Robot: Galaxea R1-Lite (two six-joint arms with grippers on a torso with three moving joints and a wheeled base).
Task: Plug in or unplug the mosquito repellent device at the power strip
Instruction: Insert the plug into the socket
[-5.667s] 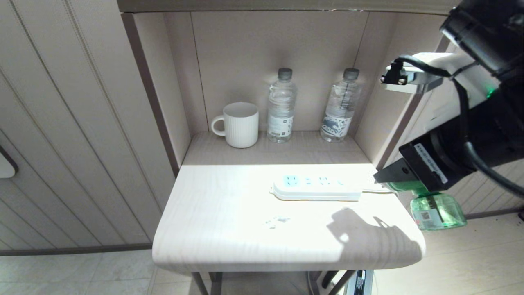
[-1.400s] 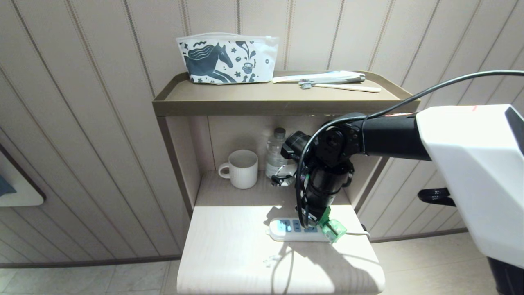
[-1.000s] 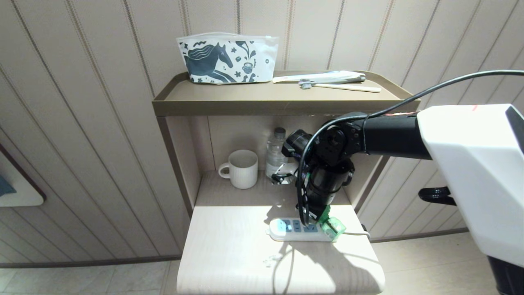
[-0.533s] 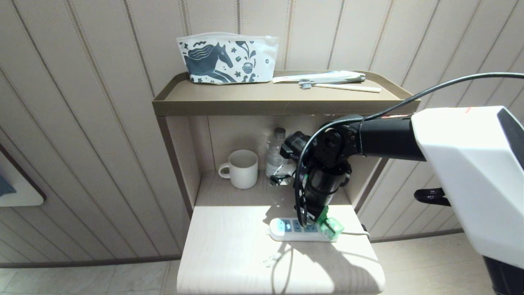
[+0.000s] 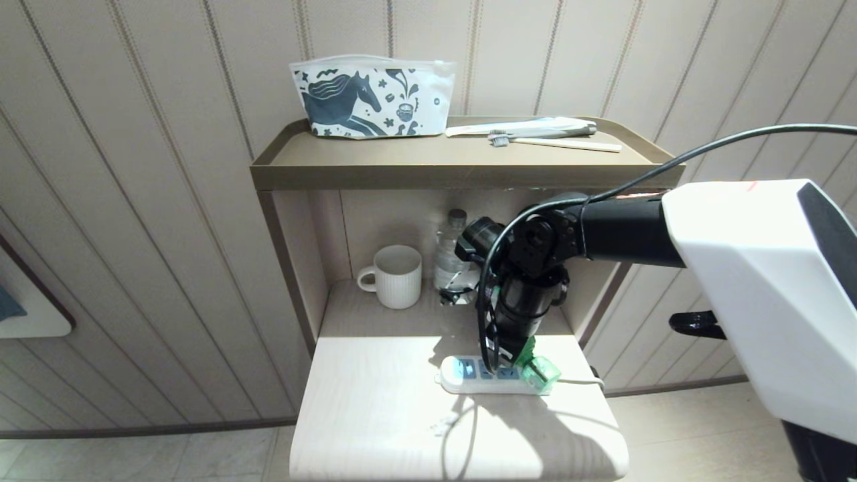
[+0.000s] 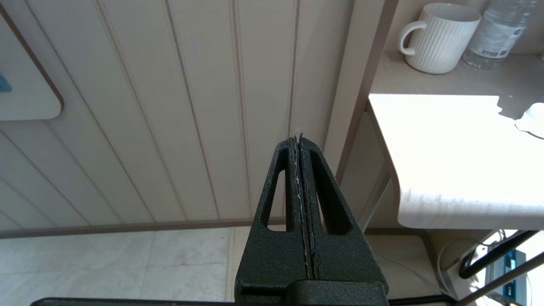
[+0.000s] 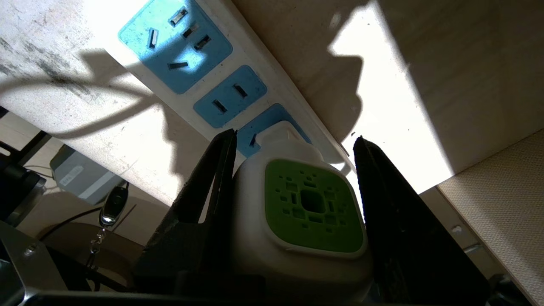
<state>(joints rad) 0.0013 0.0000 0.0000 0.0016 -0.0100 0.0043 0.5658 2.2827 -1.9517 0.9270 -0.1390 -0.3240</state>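
Observation:
The mosquito repellent device (image 7: 312,208) has a white head with a green vented face, and its green bottle (image 5: 541,373) shows in the head view. My right gripper (image 7: 295,136) is shut on it, one black finger on each side of the head. It points down over the right end of the power strip (image 5: 469,379). The device's plug end sits against the third blue socket face of the power strip (image 7: 231,97); its pins are hidden. The other two socket faces are free. My left gripper (image 6: 298,136) is shut and empty, parked low to the left of the table.
The strip lies on a pale table top (image 5: 375,415) with its white cord (image 5: 581,381) running right. In the niche behind stand a white mug (image 5: 398,276) and a water bottle (image 5: 450,258), close to my right arm. A patterned pouch (image 5: 371,97) and a toothbrush (image 5: 556,139) lie on the shelf top.
Since the earliest frame the camera has pulled back, and my right gripper has carried the device from beside the table's right edge onto the strip. Over the last second it edged slightly left.

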